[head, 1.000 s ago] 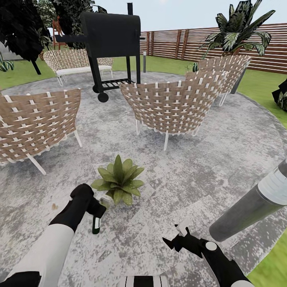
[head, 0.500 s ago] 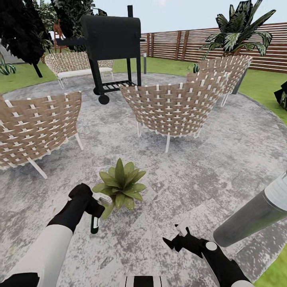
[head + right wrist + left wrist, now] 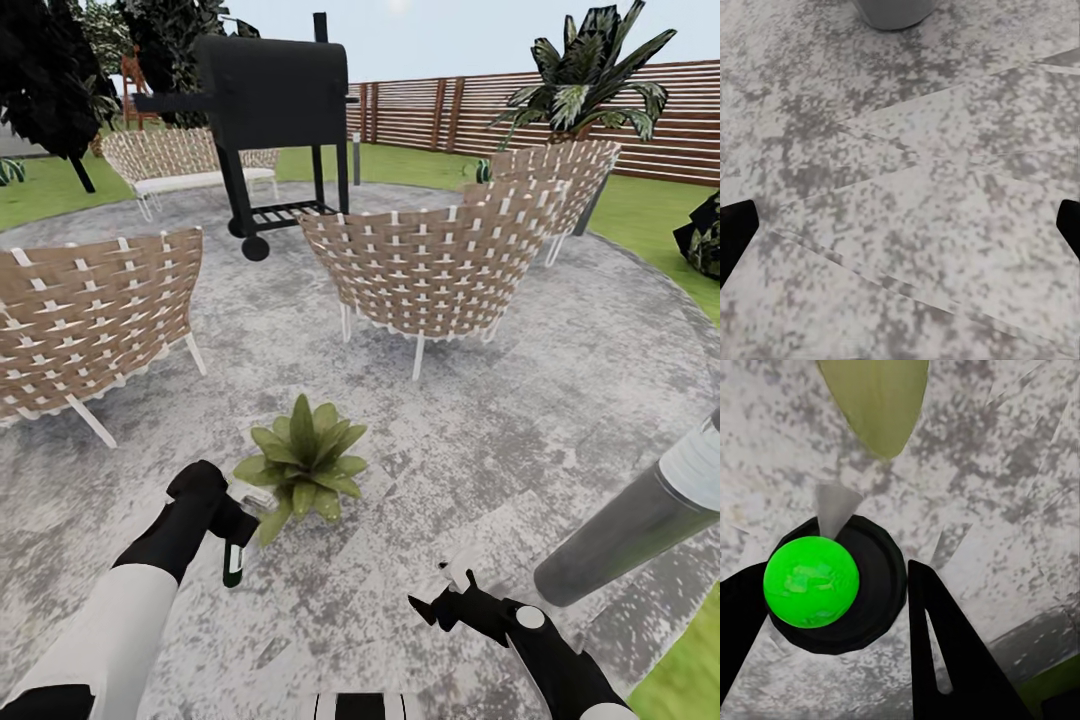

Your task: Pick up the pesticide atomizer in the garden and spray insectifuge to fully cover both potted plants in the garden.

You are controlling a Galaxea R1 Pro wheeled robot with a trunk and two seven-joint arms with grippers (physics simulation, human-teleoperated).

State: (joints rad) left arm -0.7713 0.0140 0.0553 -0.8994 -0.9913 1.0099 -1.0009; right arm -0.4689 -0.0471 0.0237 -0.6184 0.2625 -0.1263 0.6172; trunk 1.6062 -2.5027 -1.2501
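Head view: left gripper [image 3: 233,527] at lower left of frame, fingers clamped on the pesticide atomizer [image 3: 233,563]. Bottle hangs roughly vertical below the hand, dark body with a pale label, whitish head up at the fingers, nozzle end toward the plant. Potted plant [image 3: 303,462] sits just right of and above that gripper in frame, lower centre, on the grey mottled patio [image 3: 560,400]; nearest leaf tips almost touch the atomizer head.

Left wrist view: atomizer [image 3: 832,583] seen end-on, a dark round body with a bright green disc over it, held between the two dark fingers [image 3: 945,652]. A yellow-green leaf [image 3: 877,397] pokes in at top centre of that frame, stone beneath.

Right gripper [image 3: 447,598] at lower centre-right of head view, held above bare patio, nothing in it. Right wrist view: only the finger tips [image 3: 735,232] at far left and right edges, so fingers are wide.

Grey cylindrical post [image 3: 640,520] at right edge, lower half. Three woven chairs [image 3: 440,265] mid-frame, black grill [image 3: 275,100] upper left, slat fence [image 3: 450,110] across the top with a palm [image 3: 585,80] upper right, lawn [image 3: 650,215] beyond the patio.
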